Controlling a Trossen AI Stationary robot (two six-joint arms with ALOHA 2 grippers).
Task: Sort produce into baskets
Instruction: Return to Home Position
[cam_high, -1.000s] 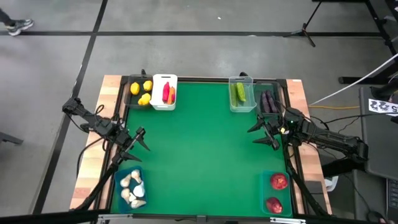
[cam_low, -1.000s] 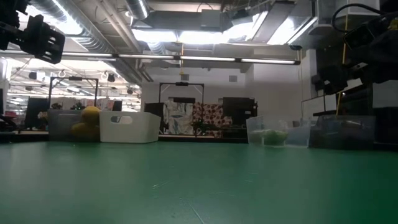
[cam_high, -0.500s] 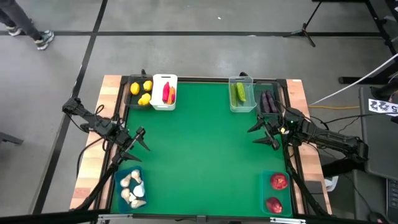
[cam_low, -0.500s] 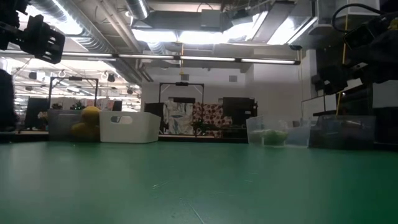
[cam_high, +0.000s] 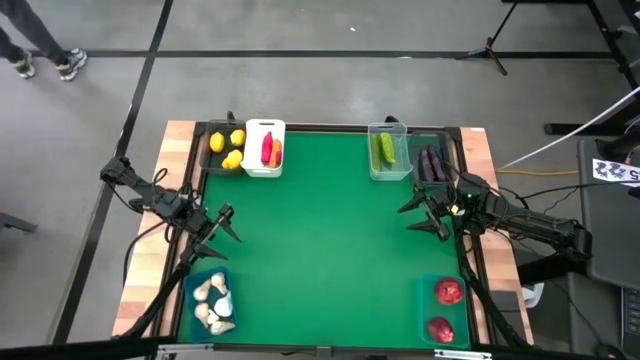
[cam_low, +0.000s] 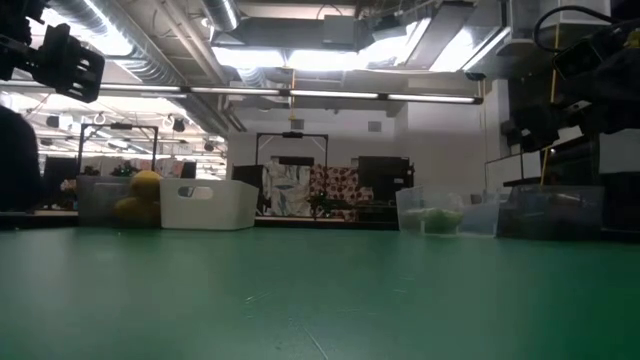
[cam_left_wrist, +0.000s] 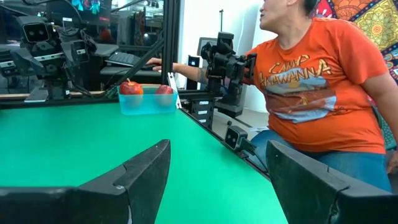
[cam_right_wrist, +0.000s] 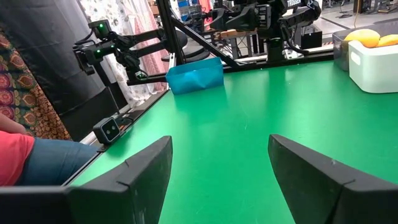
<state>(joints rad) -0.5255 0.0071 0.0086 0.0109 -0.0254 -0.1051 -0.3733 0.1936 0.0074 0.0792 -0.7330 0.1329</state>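
Green surface (cam_high: 330, 250), both arms at its sides: left jaws apart near the garlic bin (cam_high: 187, 300), right jaws apart just beside the eggplant bin (cam_high: 443, 145).

A person in an orange printed T-shirt (cam_left_wrist: 311, 87) is just beside the green-topped table (cam_high: 330, 250); another person's legs (cam_high: 35, 45) show on the grey floor (cam_high: 300, 90).

Overhead, table-level and two wrist cameras all share the green table (cam_high: 330, 240).
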